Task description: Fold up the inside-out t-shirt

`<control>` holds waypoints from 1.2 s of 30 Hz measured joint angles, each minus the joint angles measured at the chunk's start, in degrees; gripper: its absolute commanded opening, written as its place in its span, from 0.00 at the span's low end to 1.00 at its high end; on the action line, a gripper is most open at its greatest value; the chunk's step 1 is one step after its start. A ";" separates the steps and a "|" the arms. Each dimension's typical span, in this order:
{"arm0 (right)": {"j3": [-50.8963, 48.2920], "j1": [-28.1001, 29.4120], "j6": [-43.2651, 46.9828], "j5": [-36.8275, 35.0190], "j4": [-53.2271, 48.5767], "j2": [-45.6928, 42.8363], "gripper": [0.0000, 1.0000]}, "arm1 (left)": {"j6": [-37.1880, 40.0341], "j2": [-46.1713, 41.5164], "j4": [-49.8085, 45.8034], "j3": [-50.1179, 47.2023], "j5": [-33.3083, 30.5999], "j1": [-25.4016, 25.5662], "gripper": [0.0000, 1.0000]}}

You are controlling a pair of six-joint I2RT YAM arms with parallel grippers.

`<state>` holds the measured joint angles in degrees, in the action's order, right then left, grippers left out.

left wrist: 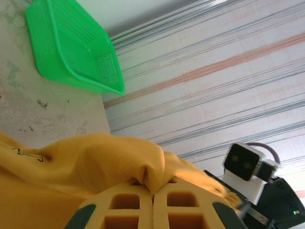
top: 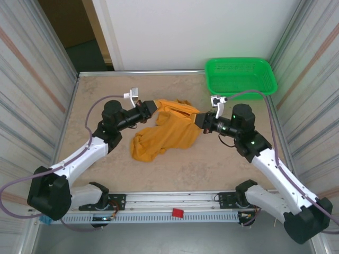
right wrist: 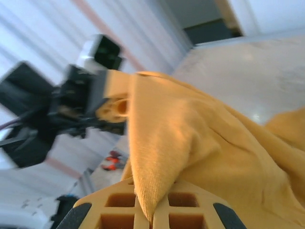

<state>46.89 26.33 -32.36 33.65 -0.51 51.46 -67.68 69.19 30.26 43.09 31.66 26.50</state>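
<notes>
Left claw (left wrist: 153, 202), right claw (right wrist: 151, 210) pinch t-shirt (top: 167, 135) between them.

Both arms raised and inward, left end effector (top: 154, 107) and right end effector (top: 197, 120) tight on the t-shirt (top: 164, 135).

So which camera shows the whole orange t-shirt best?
The top external view. The t-shirt shows whole there, crumpled in a heap and pinched at two spots by the left gripper and the right gripper. Each wrist view gives a close-up of one fold clamped in that gripper, with the rest running off the picture.
</notes>
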 measured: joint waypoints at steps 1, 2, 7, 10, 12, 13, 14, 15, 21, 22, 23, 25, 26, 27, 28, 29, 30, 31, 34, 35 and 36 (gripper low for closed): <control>0.63 -0.07 0.07 2.01 0.31 -0.24 0.00 | -0.33 0.02 0.52 -0.39 0.17 0.00 0.05; 1.36 -0.07 0.07 3.41 0.37 -0.17 0.00 | -0.48 0.13 1.11 -0.66 0.52 -0.04 0.20; 2.82 -0.76 0.70 5.66 0.55 0.74 0.00 | 3.43 0.20 -0.09 -0.37 0.15 -1.42 0.56; 2.84 -1.29 0.92 5.70 0.81 2.58 0.00 | 11.61 -2.03 -8.35 1.20 -2.25 -0.42 0.58; 2.84 -1.36 0.94 5.68 0.92 3.65 0.00 | 18.69 -4.68 -14.64 3.06 -4.57 1.68 0.59; 2.84 -1.46 0.94 5.70 0.94 4.04 0.00 | 22.56 -6.10 -17.40 4.13 -5.95 3.21 0.60; 2.84 -1.57 0.94 5.77 0.94 4.35 0.00 | 26.34 -7.34 -19.96 5.29 -7.45 4.87 0.60; 2.84 -1.62 0.96 5.88 0.96 4.48 0.00 | 29.07 -8.15 -21.51 6.12 -8.50 6.19 0.60; 2.82 -1.73 0.96 6.97 1.44 4.72 0.00 | 44.11 -7.15 -28.48 9.35 -14.62 10.97 0.59; 2.82 -1.73 0.94 7.08 1.55 4.72 0.00 | 45.75 -6.01 -29.29 9.60 -15.41 11.28 0.59; 2.82 -1.73 0.94 7.17 1.57 4.72 0.00 | 47.23 -4.90 -30.12 9.79 -16.24 11.58 0.59; 2.82 -1.73 0.96 7.17 1.60 4.72 0.00 | 50.95 -2.49 -31.61 10.21 -18.18 12.72 0.59; 2.82 -1.73 0.96 7.17 1.60 4.72 0.00 | 52.54 -1.73 -32.02 10.27 -18.82 13.22 0.59; 2.80 -1.73 0.96 7.17 1.60 4.72 0.00 | 54.45 -0.96 -32.22 10.27 -19.37 13.79 0.59; 2.78 -1.73 0.96 7.17 1.60 4.72 0.00 | 56.26 -0.39 -32.26 10.27 -19.71 14.19 0.59; 2.78 -1.73 0.94 7.17 1.60 4.72 0.00 | 57.64 -0.11 -32.20 10.27 -19.80 14.43 0.59; 2.78 -1.73 0.96 7.17 1.62 4.72 0.00 | 59.19 0.00 -31.98 10.25 -19.85 14.51 0.59; 2.78 -1.73 0.96 7.17 1.62 4.72 0.00 | 60.63 0.00 -31.34 10.08 -19.91 14.51 0.59; 2.78 -1.73 0.94 7.17 1.60 4.79 0.00 | 63.89 -0.02 -29.77 9.62 -20.37 14.49 0.59; 2.78 -1.73 0.94 7.17 1.60 4.79 0.00 | 64.63 0.00 -29.62 9.62 -20.39 14.49 0.59; 2.78 -1.73 0.96 7.17 1.64 4.79 0.00 | 65.44 0.07 -29.29 9.62 -20.37 14.49 0.58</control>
<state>49.67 24.60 -31.40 40.82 1.13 56.25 -2.24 69.25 0.97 52.71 11.29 40.99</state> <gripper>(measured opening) 0.049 0.587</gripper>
